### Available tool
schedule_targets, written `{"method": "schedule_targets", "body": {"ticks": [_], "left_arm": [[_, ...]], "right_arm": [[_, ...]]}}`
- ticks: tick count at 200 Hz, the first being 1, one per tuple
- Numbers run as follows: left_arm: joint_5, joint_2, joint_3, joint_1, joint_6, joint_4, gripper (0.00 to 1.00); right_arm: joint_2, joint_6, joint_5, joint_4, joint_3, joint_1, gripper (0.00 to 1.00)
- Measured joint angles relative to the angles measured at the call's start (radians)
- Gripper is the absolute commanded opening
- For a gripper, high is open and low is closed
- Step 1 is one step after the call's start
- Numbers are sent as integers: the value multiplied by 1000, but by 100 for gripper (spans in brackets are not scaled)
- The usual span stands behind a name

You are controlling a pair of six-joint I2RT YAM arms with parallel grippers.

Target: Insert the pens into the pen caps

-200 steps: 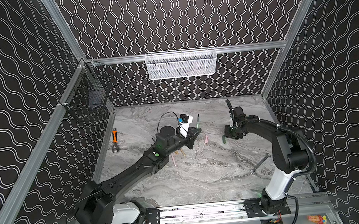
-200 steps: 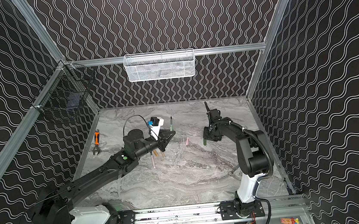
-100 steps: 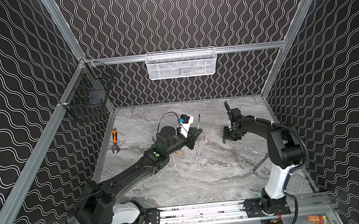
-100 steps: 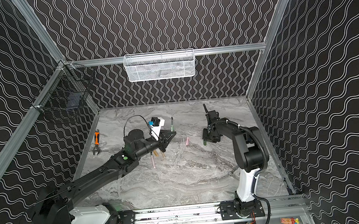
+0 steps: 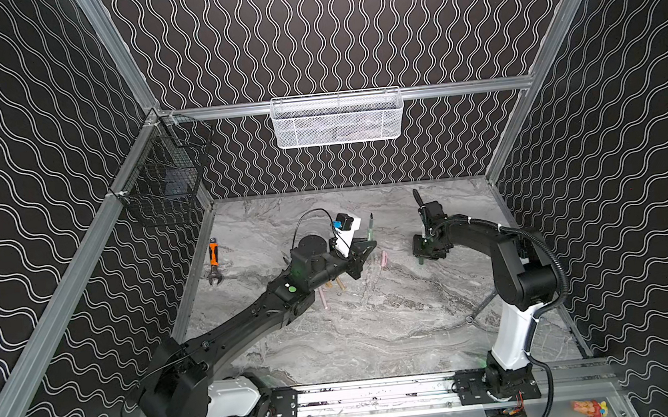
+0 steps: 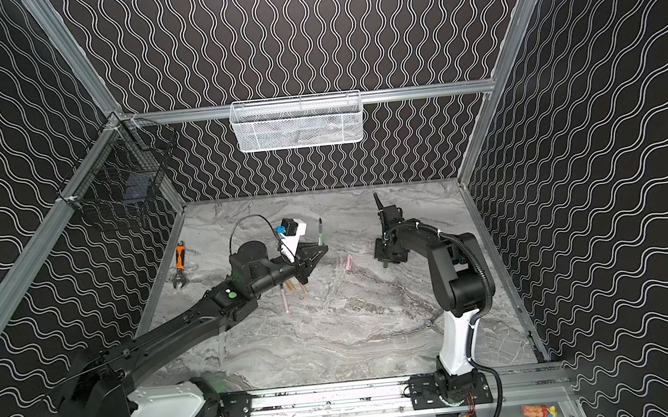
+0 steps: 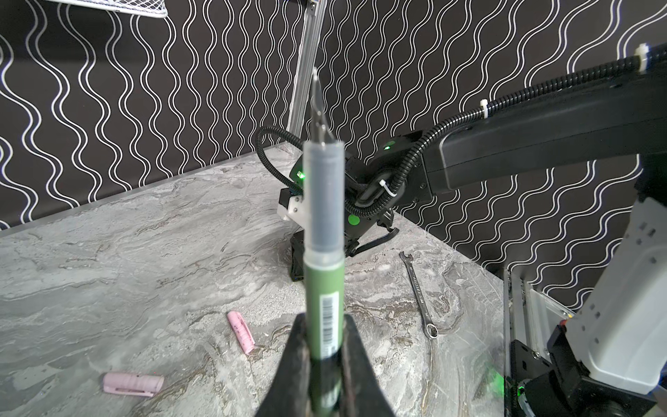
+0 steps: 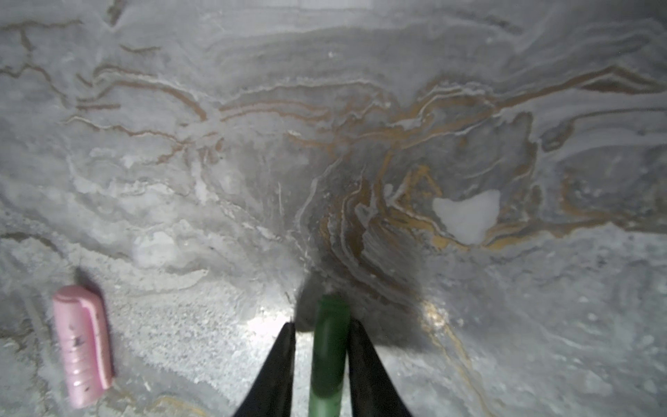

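Green pen [image 7: 322, 281] in left claw [image 7: 323, 326] shows barcode [image 7: 331, 317] (wrist view only)

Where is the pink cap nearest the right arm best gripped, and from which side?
Probably across its middle, from straight above, closing on the long sides: the pink cap lies flat on the table, a short tube with both sides free.

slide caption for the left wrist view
Left gripper holds the green pen upright over the marble table, two pink caps lying loose on it.
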Motion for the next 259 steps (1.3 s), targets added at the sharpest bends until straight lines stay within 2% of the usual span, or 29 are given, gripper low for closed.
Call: {"method": "schedule_targets", "body": {"ticks": [134, 195, 259], "left_arm": [[0, 0, 0, -3, 1, -7, 7], [-3, 0, -21, -3, 23, 10, 7], [-25, -24, -53, -5, 52, 58, 7]], "right_arm": [[-31, 5, 40, 11, -26, 4, 18], [-280, 4, -27, 119, -138, 28, 16], [-650, -24, -5, 449, -322, 185, 16]]}}
